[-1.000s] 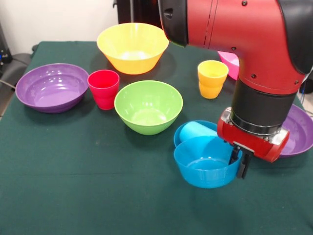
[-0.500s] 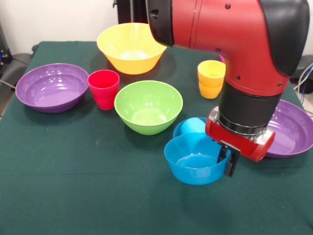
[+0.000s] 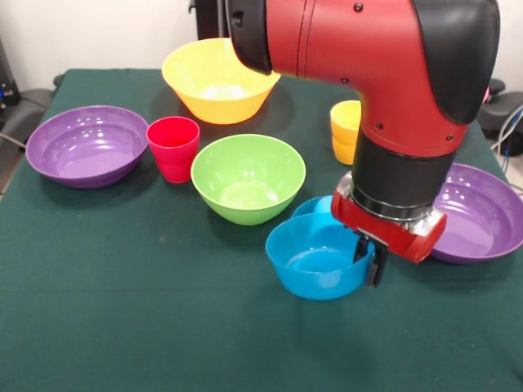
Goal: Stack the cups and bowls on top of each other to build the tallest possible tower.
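On the dark green tablecloth (image 3: 122, 310), claw (image 3: 369, 263) clamped on a blue bowl's (image 3: 315, 261) rim, white wall (image 3: 98, 33) behind.

No text, label, brand mark, number or sign could be read anywhere. The bowls, the cups, the red and black arm and the green cloth on the desk all showed plain, unmarked surfaces.
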`<control>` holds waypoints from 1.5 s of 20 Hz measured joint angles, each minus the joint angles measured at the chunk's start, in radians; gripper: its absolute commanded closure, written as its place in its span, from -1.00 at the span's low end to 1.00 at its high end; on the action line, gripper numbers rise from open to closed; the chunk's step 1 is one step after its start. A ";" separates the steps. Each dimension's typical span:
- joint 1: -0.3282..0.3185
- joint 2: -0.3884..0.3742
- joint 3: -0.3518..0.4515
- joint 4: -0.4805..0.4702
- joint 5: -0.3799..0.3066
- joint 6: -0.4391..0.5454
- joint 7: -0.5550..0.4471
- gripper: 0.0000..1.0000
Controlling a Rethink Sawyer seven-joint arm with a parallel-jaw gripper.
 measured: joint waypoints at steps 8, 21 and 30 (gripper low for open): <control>0.000 -0.025 0.010 0.010 0.023 0.018 0.000 1.00; -0.001 -0.029 0.016 0.013 0.066 0.113 0.000 1.00; 0.013 -0.065 0.015 0.129 0.066 0.125 0.000 1.00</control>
